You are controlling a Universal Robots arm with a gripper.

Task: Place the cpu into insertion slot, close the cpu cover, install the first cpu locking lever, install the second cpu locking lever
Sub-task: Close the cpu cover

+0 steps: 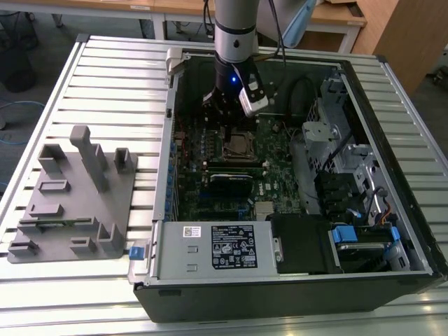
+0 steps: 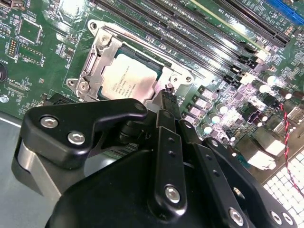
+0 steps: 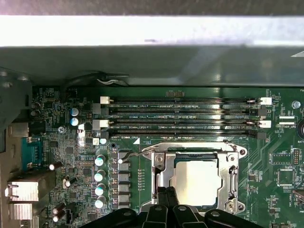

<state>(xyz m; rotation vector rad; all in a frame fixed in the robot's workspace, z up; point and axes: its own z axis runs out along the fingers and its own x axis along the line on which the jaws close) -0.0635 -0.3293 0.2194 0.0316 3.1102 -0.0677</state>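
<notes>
1. The end effector (image 2: pixel 167 95) has its two fingers pressed together, and we see nothing between them. In both wrist views its tips stand at the edge of the cpu cover (image 2: pixel 101 57).
2. The cpu (image 2: pixel 126 81) lies flat in the insertion slot (image 3: pixel 194 154), and the cover lies down around its silver top.
3. Long memory slots (image 3: pixel 180 111) run just beside the socket on the green motherboard (image 3: pixel 275 156).
4. The open computer case (image 1: pixel 280 297) rests on the table (image 1: pixel 105 77), with a grey fixture (image 1: pixel 77 203) on the exterior view's left.
</notes>
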